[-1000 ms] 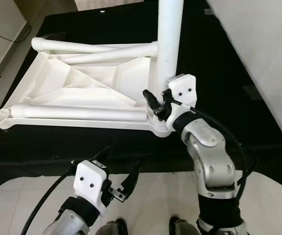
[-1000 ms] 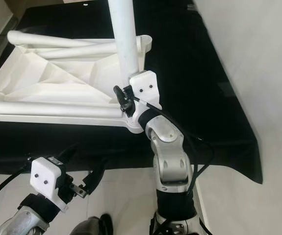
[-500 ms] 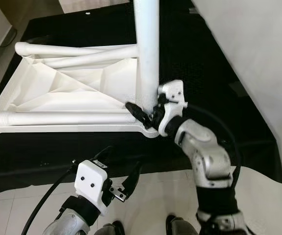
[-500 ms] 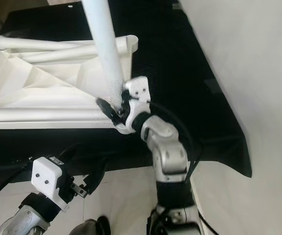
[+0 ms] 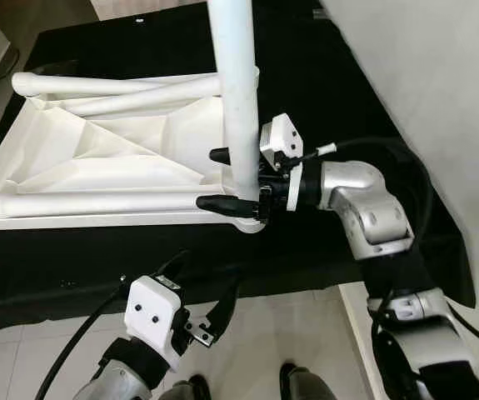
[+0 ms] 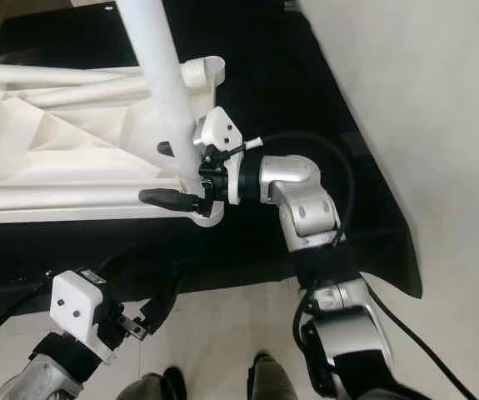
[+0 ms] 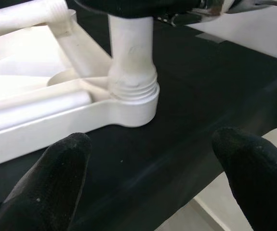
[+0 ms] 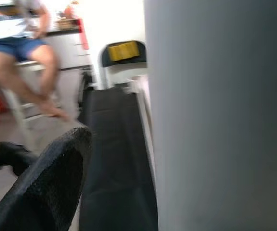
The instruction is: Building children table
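now our right pincer [image 5: 227, 179] is open around the upright white leg [image 5: 234, 92] of the overturned children's table.

the white tabletop [image 5: 97, 158] lies upside down on a black cloth [image 5: 339, 100] spread over the desk, with three more white legs lying flat across its underside, two along the far edge [image 5: 114, 83] and one along the near edge [image 5: 97, 202]. the upright leg stands in the near right corner socket [image 7: 133, 103], and our right pincer's two black fingers sit on either side of it just above the socket, spread open. our left pincer [image 5: 206, 296] hangs below the desk edge over the tiled floor [image 5: 22, 358], its fingers [image 7: 46, 183] spread wide and holding nothing. through the right wrist view we see a seated person [image 8: 22, 43], blurred, in the background.
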You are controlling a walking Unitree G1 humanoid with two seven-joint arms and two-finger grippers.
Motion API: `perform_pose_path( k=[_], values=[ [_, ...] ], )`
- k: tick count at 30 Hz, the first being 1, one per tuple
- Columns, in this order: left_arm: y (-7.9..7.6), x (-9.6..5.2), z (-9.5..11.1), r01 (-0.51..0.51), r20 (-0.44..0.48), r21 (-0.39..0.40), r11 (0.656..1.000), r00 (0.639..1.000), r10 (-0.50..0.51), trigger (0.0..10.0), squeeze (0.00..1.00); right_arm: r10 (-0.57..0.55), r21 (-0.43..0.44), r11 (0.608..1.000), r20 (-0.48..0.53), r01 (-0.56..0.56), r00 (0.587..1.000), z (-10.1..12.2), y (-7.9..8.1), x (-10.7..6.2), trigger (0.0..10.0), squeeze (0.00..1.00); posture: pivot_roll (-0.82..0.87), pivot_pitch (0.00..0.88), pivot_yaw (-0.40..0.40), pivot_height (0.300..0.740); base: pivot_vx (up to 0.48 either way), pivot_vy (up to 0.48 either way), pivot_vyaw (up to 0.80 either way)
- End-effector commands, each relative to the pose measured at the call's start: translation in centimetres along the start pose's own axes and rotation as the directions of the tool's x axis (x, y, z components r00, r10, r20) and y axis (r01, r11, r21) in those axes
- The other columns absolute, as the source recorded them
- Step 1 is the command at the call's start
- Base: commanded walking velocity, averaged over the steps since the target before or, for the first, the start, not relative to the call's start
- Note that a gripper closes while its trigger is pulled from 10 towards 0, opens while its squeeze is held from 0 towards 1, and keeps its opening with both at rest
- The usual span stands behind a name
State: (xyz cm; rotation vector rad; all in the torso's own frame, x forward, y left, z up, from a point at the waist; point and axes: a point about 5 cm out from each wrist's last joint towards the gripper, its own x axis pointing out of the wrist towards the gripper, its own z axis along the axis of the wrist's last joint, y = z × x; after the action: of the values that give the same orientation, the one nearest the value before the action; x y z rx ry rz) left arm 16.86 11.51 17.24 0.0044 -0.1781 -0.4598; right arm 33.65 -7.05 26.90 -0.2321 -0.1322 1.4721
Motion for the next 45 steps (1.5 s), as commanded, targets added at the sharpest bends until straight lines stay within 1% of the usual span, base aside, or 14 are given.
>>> perform_pose_path(
  k=[1, 2, 3, 4, 5, 22, 25, 26, 27, 28, 39, 40, 42, 45],
  values=[
    [-0.2, -0.3, -0.1, 0.000, -0.014, -0.018, 1.000, 1.000, -0.001, 10.0, 0.00, 0.135, 0.001, 0.991, 0.027, -0.136, 0.990, 0.1, 0.7, 1.4, 10.0, 0.00, 0.03, 0.291, 0.051, 0.740, 0.000, 0.000, 0.00],
    [-0.2, -0.3, -0.1, 0.000, -0.014, -0.018, 1.000, 1.000, -0.001, 10.0, 0.00, 0.135, 0.001, 0.991, 0.027, -0.136, 0.990, 0.1, 0.7, 1.4, 10.0, 0.00, 0.03, 0.291, 0.051, 0.740, 0.000, 0.000, 0.00],
    [-0.2, -0.3, -0.1, 0.001, -0.015, -0.018, 1.000, 1.000, -0.001, 10.0, 0.00, 0.157, 0.017, 0.987, 0.023, -0.157, 0.987, 0.0, 0.5, 1.3, 5.5, 0.00, 0.03, 0.291, 0.052, 0.740, 0.000, 0.000, 0.00],
    [-0.2, -0.3, -0.1, 0.001, -0.015, -0.018, 1.000, 1.000, -0.001, 10.0, 0.00, 0.157, 0.017, 0.987, 0.023, -0.157, 0.987, 0.0, 0.5, 1.3, 5.5, 0.00, 0.03, 0.291, 0.052, 0.740, 0.000, 0.000, 0.00],
    [-0.2, -0.3, -0.1, 0.002, -0.016, -0.018, 1.000, 1.000, -0.002, 10.0, 0.00, 0.173, 0.025, 0.985, 0.024, -0.173, 0.985, -0.1, 0.3, 1.2, 0.0, 0.00, 0.03, 0.292, 0.054, 0.740, 0.000, 0.000, 0.00],
    [-0.3, 0.0, -0.4, 0.002, -0.015, -0.022, 1.000, 1.000, -0.002, 10.0, 0.00, -0.223, 0.052, 0.974, 0.074, 0.219, 0.972, -1.2, -0.1, -3.3, 0.0, 0.00, 0.00, 0.268, 0.050, 0.740, 0.000, 0.000, 0.00],
    [-0.1, 0.0, -0.5, 0.003, -0.015, -0.022, 1.000, 1.000, -0.003, 10.0, 0.00, -0.443, 0.086, 0.894, 0.020, 0.440, 0.896, -2.3, 1.3, -3.5, 0.0, 0.00, -0.01, 0.266, 0.045, 0.740, 0.000, 0.000, 0.00],
    [0.0, 0.0, -0.5, 0.003, -0.016, -0.020, 1.000, 1.000, -0.004, 10.0, 0.00, -0.756, 0.023, 0.646, -0.124, 0.763, 0.643, -4.3, 2.5, -4.4, 0.0, 0.00, -0.02, 0.260, 0.046, 0.740, 0.000, 0.000, 0.00],
    [0.0, 0.0, -0.5, 0.003, -0.016, -0.020, 1.000, 1.000, -0.004, 10.0, 0.00, -0.756, 0.023, 0.646, -0.124, 0.763, 0.643, -4.3, 2.5, -4.4, 0.0, 0.00, -0.02, 0.260, 0.046, 0.740, 0.000, 0.000, 0.00],
    [0.2, 0.2, -0.6, 0.004, -0.016, -0.017, 1.000, 1.000, -0.004, 10.0, 0.00, -0.820, -0.117, 0.565, -0.191, 0.817, 0.539, -5.8, 5.6, -2.8, 0.0, 0.00, -0.02, 0.255, 0.064, 0.740, 0.000, 0.000, 0.00],
    [0.6, 0.2, -0.9, 0.005, -0.025, -0.015, 1.000, 1.000, -0.005, 10.0, 0.00, -0.783, -0.014, 0.609, -0.172, 0.793, 0.598, -6.6, 5.9, 1.0, 0.0, 0.00, 0.00, 0.240, 0.064, 0.740, 0.000, 0.000, 0.00],
    [0.6, 0.2, -0.9, -0.001, -0.024, -0.013, 1.000, 1.000, 0.001, 10.0, 0.00, -0.777, -0.020, 0.618, -0.165, 0.786, 0.607, -6.4, 5.8, 1.0, 4.6, 0.00, 0.00, 0.240, 0.064, 0.740, 0.000, 0.000, 0.00],
    [0.7, 0.2, -0.9, -0.008, -0.023, -0.010, 1.000, 1.000, 0.007, 10.0, 0.00, -0.773, -0.028, 0.625, -0.156, 0.780, 0.615, -6.0, 5.9, 1.0, 10.0, 0.00, 0.00, 0.241, 0.063, 0.740, 0.000, 0.000, 0.00],
    [0.7, 0.2, -0.9, -0.006, -0.023, -0.012, 1.000, 1.000, 0.006, 10.0, 0.00, -0.754, 0.003, 0.651, -0.119, 0.759, 0.646, -5.4, 5.6, 1.2, 10.0, 0.00, -0.01, 0.246, 0.065, 0.740, 0.000, 0.000, 0.00]
  ],
)
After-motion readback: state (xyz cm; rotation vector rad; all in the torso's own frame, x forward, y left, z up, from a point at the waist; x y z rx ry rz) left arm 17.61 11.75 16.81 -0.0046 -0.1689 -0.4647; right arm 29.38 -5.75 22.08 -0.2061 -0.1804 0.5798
